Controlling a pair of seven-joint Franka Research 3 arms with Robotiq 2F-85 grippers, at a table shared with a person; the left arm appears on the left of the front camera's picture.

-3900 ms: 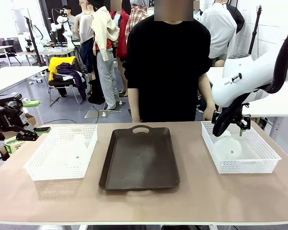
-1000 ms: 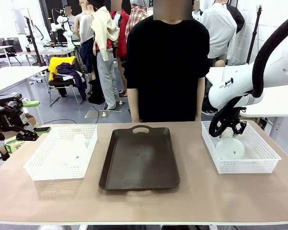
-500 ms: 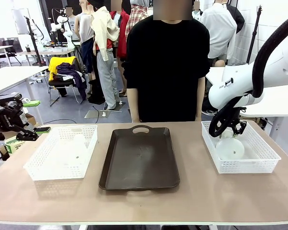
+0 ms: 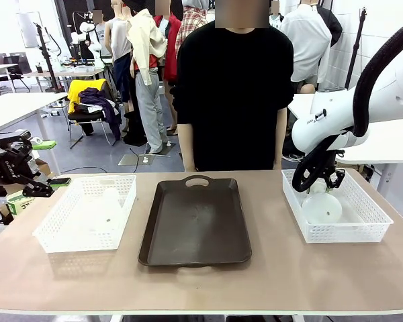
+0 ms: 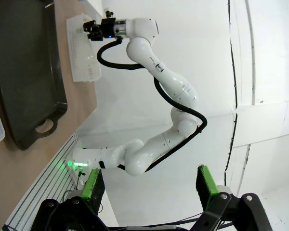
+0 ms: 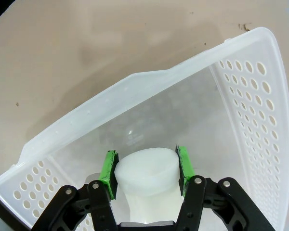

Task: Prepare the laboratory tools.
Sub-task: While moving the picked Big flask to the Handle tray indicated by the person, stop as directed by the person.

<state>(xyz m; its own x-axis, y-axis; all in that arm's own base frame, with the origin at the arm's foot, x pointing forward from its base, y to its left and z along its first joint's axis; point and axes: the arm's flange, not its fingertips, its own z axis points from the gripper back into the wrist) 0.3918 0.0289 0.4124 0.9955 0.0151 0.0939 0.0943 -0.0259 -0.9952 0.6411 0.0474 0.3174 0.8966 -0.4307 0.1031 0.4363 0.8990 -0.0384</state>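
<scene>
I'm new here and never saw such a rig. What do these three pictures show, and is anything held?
Two white robot arms, each ending in a black two-finger gripper with green pads, share a table with a person. The wide picture is from a camera between the arms, facing that person. The other two are from wrist cameras looking along the fingers. On the table: a dark brown tray between a left basket and a right basket, each holding a frosted conical flask. The right gripper is shut on the right flask's neck; the left flask sits untouched; the left gripper hangs open beyond the table's left end.
</scene>
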